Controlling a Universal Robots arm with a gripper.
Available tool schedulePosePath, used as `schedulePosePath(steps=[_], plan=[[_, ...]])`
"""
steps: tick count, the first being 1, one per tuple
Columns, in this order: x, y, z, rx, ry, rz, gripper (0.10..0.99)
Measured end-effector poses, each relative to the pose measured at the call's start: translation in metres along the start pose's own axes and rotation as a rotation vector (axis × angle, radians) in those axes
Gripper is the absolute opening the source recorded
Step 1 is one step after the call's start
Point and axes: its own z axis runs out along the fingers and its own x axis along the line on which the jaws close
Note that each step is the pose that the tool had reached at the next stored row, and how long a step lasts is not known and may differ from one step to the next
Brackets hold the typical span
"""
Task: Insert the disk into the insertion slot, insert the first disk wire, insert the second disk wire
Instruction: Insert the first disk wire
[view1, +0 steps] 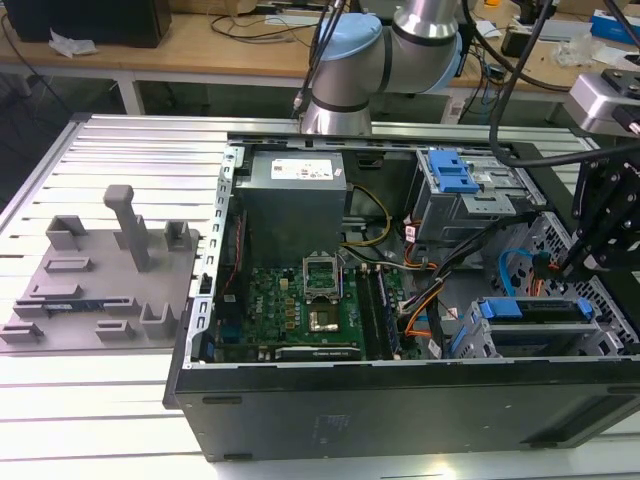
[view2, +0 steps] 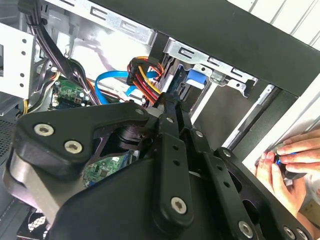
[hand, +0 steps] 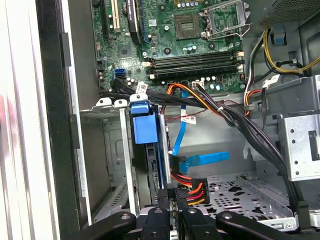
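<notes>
The disk in its bright-blue caddy sits inside the insertion slot of the grey drive cage, at the front of the exterior view's right. A blue disk wire runs down to the disk's rear edge. My gripper hangs just behind the disk, shut on the black plug of a second disk wire with red, yellow and orange strands. In the second wrist view my gripper points at the same bundle. From the exterior view, my gripper reaches into the case.
The open black computer case holds a green motherboard, a grey power supply and an upper cage with a blue tab. Black cable bundles cross near the disk. A person's hand rests outside the case wall. A grey fixture lies on the exterior view's left.
</notes>
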Motion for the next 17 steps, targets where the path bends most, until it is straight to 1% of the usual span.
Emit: schedulePosePath(steps=[3,8,17], plan=[[0.0021,-0.0003,0.0022,0.0,0.0001,0.0,0.165],[0.0027,-0.0001,0.0079,0.0,0.0001,0.002,0.165],[0.0059,0.0,0.0149,0.0,0.0,0.004,0.165]])
